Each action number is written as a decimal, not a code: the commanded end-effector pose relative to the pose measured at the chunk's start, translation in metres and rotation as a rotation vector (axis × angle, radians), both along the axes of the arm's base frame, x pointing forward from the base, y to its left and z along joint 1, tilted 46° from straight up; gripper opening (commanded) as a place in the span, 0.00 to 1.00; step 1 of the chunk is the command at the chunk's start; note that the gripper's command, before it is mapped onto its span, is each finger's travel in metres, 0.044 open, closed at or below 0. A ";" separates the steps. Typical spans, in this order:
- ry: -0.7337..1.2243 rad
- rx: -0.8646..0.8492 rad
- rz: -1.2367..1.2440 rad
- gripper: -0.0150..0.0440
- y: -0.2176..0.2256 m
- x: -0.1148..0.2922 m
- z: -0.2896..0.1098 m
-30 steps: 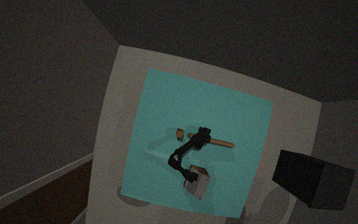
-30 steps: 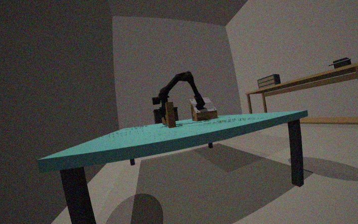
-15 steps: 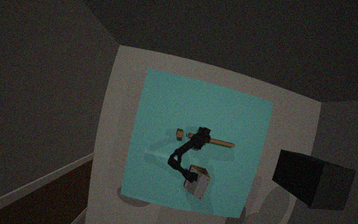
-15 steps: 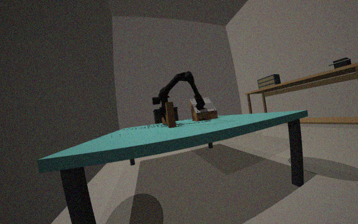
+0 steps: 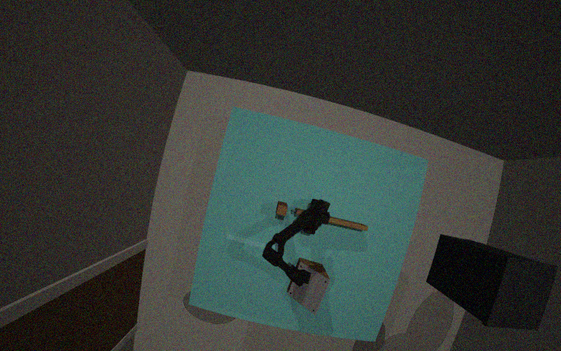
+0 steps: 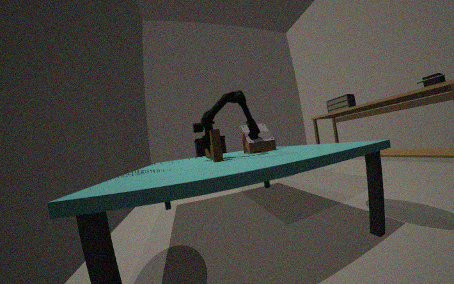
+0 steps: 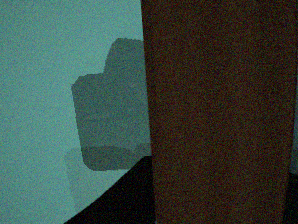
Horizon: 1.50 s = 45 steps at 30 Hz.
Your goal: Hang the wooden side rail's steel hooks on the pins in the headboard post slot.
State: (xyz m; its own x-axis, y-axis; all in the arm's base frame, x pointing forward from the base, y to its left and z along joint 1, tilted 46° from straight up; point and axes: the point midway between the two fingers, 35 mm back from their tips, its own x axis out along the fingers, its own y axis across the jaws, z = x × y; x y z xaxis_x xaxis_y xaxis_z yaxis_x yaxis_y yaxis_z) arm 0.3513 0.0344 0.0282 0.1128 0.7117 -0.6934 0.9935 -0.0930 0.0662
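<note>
Seemingly stiff and light, the long tan wooden side rail lies just beside the short upright wooden headboard post, clamped by the black parallel-jaw gripper near its hook end, a sensible hold.

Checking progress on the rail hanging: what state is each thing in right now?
Gripper: shut on the side rail, near its hook end.
Side rail: gripped, hook end just short of the post, not yet hung.
Headboard post: upright on the table, nothing hooked to it.
</note>
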 end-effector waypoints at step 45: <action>-0.007 -0.005 -0.012 0.25 0.000 0.001 0.007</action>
State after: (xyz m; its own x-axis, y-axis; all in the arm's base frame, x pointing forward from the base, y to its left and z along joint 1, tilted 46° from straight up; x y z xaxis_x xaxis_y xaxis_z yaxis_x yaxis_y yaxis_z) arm 0.3512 0.0379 0.0319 0.1130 0.7113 -0.6937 0.9935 -0.0918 0.0677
